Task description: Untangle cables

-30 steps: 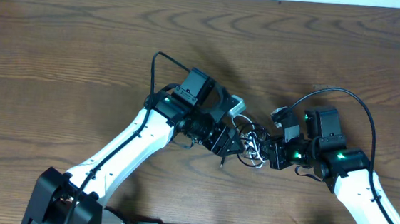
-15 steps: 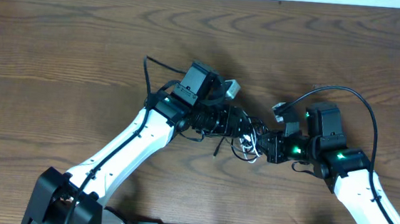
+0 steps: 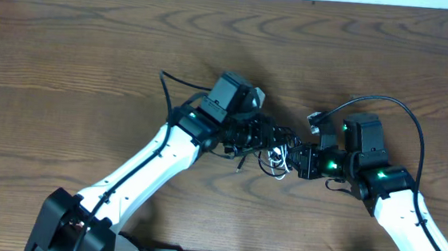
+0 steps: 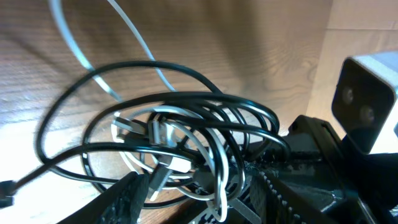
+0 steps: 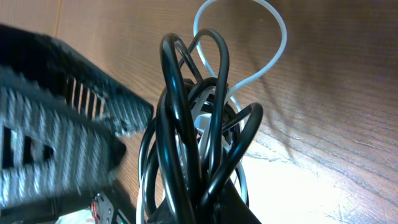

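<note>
The cables (image 3: 280,151) sat in one tangled knot near the middle of the desk (image 3: 94,51), between the two arms. The right gripper (image 3: 300,160) was pressed together on the knot's black loops. The left gripper (image 3: 268,137) met the knot from the opposite side, its fingers (image 4: 127,196) apart with loops filling the gap, not yet clamped on them. The white cable (image 5: 261,43) arched out past the black cable (image 5: 177,124).

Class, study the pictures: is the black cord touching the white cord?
Touching. The right wrist view shows the white cord running down between the black cord's loops, pressed against them in the tangle.
</note>
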Action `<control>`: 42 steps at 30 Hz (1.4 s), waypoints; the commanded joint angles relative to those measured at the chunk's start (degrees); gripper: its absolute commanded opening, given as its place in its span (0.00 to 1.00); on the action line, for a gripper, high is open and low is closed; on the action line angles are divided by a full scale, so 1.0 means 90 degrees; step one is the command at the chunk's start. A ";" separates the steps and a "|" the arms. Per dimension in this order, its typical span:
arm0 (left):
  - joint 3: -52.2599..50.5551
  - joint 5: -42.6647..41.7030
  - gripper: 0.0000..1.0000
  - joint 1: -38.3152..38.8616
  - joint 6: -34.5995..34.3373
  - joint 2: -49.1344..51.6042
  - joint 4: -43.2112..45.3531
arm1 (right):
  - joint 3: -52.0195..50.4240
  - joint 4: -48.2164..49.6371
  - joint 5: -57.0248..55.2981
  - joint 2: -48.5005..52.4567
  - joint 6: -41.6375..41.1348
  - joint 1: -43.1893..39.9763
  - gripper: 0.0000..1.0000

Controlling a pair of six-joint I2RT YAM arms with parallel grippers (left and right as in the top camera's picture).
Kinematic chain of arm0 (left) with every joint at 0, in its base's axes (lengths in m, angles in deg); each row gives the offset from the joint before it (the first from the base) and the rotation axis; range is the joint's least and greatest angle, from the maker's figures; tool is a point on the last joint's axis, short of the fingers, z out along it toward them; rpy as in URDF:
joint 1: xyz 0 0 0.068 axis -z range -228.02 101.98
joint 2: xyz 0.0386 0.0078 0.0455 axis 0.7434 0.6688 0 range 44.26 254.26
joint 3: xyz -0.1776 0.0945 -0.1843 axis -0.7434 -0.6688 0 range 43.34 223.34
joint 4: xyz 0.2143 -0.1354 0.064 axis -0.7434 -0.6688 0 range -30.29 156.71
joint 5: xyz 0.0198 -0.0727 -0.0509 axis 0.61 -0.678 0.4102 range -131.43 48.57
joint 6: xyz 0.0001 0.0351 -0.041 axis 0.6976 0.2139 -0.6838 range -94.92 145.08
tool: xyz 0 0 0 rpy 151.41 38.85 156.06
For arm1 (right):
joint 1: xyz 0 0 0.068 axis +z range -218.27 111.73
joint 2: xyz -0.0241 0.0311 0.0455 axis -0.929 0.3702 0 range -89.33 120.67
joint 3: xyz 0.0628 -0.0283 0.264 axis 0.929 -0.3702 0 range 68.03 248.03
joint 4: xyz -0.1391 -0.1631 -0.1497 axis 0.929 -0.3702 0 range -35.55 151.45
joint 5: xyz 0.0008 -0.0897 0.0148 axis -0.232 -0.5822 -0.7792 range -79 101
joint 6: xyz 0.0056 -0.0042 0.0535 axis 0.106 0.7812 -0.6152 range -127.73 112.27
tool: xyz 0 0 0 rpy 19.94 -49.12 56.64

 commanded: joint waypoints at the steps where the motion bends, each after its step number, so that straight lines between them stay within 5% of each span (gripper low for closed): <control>1: 0.0015 0.0493 0.57 0.0226 -0.0192 -0.0046 0.0010 | -0.0007 0.0019 0.0206 0.0002 -0.0068 0.0032 0.01; 9: 0.0010 0.0872 0.56 0.0571 -0.0308 0.0253 0.0270 | -0.0007 0.0041 0.0202 0.0002 -0.0066 0.0345 0.01; 13: 0.0010 0.0874 0.40 0.0568 -0.0306 0.0355 0.0372 | -0.0007 0.0049 0.0204 0.0002 -0.0066 0.0425 0.01; 27: 0.0010 0.0877 0.08 0.0568 0.0163 0.0376 0.0299 | -0.0007 0.0049 0.0197 0.0002 -0.0061 0.0522 0.01; 32: 0.0010 0.1528 0.07 0.0556 0.0746 0.0376 -0.0430 | -0.0007 -0.0160 -0.0522 0.0002 -0.0061 0.0522 0.02; 37: 0.0010 0.1717 0.07 0.0495 0.1460 0.0369 -0.0772 | -0.0007 -0.0563 -0.1316 0.0002 -0.0056 0.0520 0.30; 42: 0.0010 0.1749 0.07 0.0304 0.1617 0.0369 -0.0809 | -0.0007 -0.0971 -0.2222 0.0002 -0.0066 0.0520 0.33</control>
